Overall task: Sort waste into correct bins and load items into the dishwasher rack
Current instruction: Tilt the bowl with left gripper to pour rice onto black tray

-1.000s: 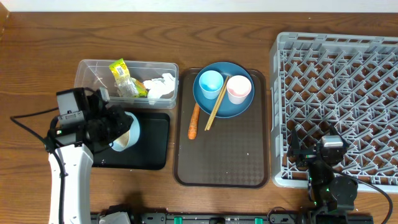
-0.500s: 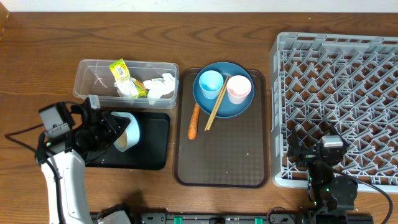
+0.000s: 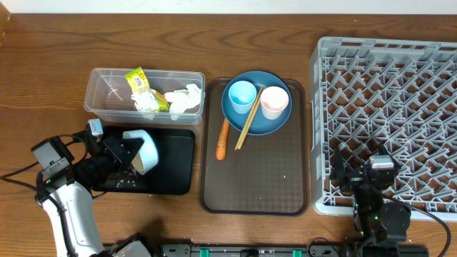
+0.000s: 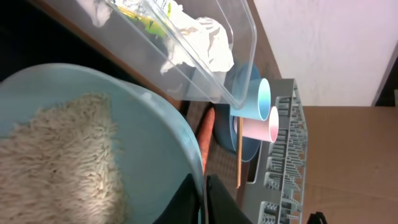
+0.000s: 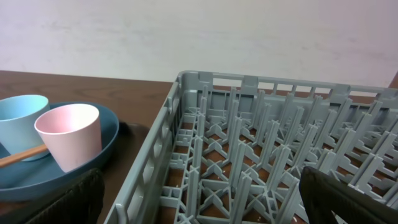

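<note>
My left gripper [image 3: 130, 154] is shut on the rim of the white-and-light-blue bowl [image 3: 145, 148], which is tipped on its side over the black tray [image 3: 176, 161]. In the left wrist view the black fingers [image 4: 219, 202] pinch the bowl's [image 4: 149, 149] rim, and white rice [image 4: 56, 155] lies inside. The clear tub [image 3: 107, 89] holds the yellow-green wrapper [image 3: 138, 87] and the white tissue [image 3: 184, 100]. The carrot [image 3: 223, 139] lies on the brown tray [image 3: 257, 178]. The dark blue plate [image 3: 268, 123] carries the light blue cup [image 3: 242, 93], the pink cup [image 3: 274, 101] and the chopsticks [image 3: 248, 123]. My right gripper [image 5: 199, 208] stands open at the grey rack's [image 3: 389, 107] front left corner.
The brown serving tray sits between the two bins and the rack, with bare floor in its front half. The rack's lattice [image 5: 261, 155] fills the right wrist view, with the pink cup [image 5: 69, 140] and plate [image 5: 102, 146] to its left.
The left arm has drawn back toward the table's front left, and the bowl in its grip has shifted a little left and tipped over the black tray. The right arm has stayed still.
</note>
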Robot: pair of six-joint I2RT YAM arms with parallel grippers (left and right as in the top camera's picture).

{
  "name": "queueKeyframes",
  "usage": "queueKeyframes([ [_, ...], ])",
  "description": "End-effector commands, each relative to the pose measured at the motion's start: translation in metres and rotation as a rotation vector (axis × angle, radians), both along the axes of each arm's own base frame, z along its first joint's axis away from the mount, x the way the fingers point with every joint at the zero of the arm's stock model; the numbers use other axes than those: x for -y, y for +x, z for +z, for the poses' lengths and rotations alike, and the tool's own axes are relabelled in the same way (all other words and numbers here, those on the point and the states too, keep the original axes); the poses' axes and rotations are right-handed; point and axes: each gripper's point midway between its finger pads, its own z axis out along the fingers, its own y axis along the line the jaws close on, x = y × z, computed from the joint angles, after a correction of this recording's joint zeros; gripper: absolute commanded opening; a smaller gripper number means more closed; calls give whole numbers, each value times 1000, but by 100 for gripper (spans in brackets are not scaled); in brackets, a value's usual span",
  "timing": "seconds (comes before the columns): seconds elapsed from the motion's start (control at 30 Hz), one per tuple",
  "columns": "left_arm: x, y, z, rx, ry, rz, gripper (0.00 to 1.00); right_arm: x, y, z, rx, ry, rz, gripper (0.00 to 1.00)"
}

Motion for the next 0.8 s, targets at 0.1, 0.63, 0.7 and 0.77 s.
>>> queueKeyframes([
  [0.1,2,0,17,101,-53,-28,16,2,0,0,-1,12,-10,99],
  [0.63,2,0,23,128,-83,-32,13,2,0,0,-1,12,-10,99],
  [0.7,2,-1,23,126,-83,-31,11,2,0,0,-1,12,-11,99],
  [0.77,1,-1,21,118,-77,-27,11,2,0,0,-1,12,-10,99],
])
